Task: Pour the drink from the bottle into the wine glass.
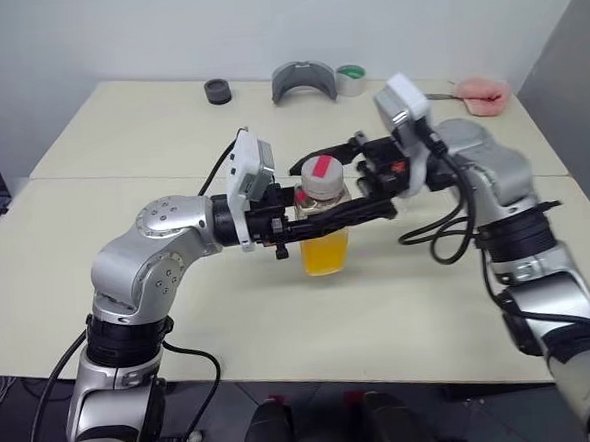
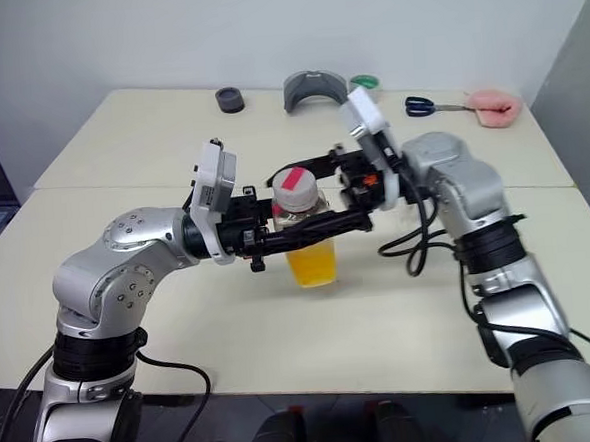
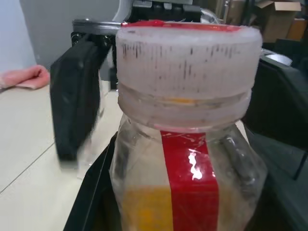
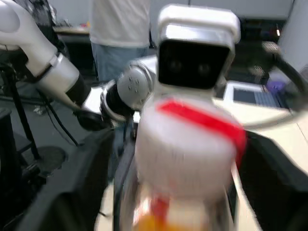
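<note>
Cream table against pale wall. Bottle upright near table middle, orange drink in lower part, cap on. Left gripper clamped on bottle body under cap. Right gripper at cap, fingers spread wide around it. Behind: grey curved piece, tape roll, scissors.

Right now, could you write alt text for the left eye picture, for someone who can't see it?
A small clear bottle of orange drink, its white cap still on, is gripped by the robot's left hand over a pale table. The right hand is at the cap with fingers open on either side. A grey curved object and scissors lie at the back.
</note>
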`<state>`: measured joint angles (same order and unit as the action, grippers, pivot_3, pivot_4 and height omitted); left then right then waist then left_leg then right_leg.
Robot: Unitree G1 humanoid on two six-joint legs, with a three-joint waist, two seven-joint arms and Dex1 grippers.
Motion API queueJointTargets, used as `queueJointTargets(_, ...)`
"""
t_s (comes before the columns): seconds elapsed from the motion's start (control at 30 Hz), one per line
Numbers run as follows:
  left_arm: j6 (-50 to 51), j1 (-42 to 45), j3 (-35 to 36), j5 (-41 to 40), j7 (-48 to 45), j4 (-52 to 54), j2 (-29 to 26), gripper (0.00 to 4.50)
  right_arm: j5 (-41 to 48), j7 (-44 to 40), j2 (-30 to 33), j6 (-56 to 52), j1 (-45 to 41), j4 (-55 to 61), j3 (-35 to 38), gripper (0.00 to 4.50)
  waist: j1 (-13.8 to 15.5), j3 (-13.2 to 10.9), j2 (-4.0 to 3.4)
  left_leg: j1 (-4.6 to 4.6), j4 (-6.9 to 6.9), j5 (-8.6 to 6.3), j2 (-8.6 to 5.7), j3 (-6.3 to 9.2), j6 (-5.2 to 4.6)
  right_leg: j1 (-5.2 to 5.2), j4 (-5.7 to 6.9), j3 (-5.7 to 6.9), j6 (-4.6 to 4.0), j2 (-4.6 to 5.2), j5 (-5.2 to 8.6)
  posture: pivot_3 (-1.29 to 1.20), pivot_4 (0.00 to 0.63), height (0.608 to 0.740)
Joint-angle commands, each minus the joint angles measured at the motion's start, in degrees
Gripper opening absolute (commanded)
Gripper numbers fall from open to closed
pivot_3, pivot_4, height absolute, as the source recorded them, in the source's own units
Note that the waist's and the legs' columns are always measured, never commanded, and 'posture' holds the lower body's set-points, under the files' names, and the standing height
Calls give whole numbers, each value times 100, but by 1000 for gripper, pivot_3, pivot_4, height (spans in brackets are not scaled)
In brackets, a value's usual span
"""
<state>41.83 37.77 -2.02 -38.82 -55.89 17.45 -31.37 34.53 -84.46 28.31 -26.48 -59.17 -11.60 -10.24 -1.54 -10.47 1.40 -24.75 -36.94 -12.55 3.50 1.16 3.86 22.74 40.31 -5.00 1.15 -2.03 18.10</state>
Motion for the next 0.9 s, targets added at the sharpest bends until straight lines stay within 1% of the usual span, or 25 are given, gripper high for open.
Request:
queueJointTargets(0.03,-279,141,74,23,-75,-63,26,1950,194,172,583,-497,247,865,482,4469,7,0,0,0,-1,0,-2,0,0,-2,-1,0,0,2,0,0,150,740)
queueJointTargets(0.13,-461,193,27,118,-140,-281,79,1950,555,1016,1070,-1408,685,1935,963,4469,0,-1,-1,0,1,0,-8,2,0,-5,-3,2,0,3,0,0,150,740)
queueJointTargets(0.2,-609,268,-31,212,-186,-483,156,1950,650,1901,1091,-1874,998,2673,1218,4469,-18,-1,-2,0,2,0,-7,2,0,-4,-2,0,0,-1,0,0,150,740)
queueJointTargets(0.23,-678,312,-56,254,-201,-584,195,1950,545,2398,1054,-2022,1172,3021,1292,4469,-29,-1,-2,0,1,0,-5,2,0,-3,0,-1,0,-4,0,0,150,740)
queueJointTargets(0.33,-832,439,-104,368,-260,-840,286,1950,492,3969,759,-2738,1668,3922,1621,4469,-51,-1,-2,2,-1,0,1,6,0,-2,9,-5,1,-18,0,0,150,740)
queueJointTargets(0.4,-931,508,-130,435,-322,-988,314,1950,518,5086,329,-3274,1877,4575,1802,4469,-55,-1,-1,3,-1,1,1,0,0,8,24,-15,1,-21,1,0,150,740)
queueJointTargets(0.53,-1072,648,-183,522,-420,-1232,365,1950,531,6557,-530,-3982,1699,5174,1776,4469,-70,-1,-2,-3,-3,2,-1,-22,2,41,59,-40,1,-22,1,0,150,740)
queueJointTargets(0.6,-1149,689,-226,581,-481,-1294,395,1950,596,6988,-915,-4145,1664,5384,1757,4469,-72,0,-1,-3,-3,3,1,-23,3,43,60,-39,1,-23,1,0,150,740)
queueJointTargets(0.7,-1218,732,-261,639,-523,-1358,434,1950,815,7300,-1308,-4333,1716,5572,1873,4469,-62,0,-1,-5,-2,3,-1,-25,3,44,58,-41,1,-24,1,0,150,740)
queueJointTargets(0.9,-1262,723,-231,704,-513,-1375,495,1950,1146,7500,-1439,-4358,1681,5489,2053,4469,-59,0,-1,-8,-2,3,-1,-28,3,44,55,-43,1,-23,1,0,150,740)
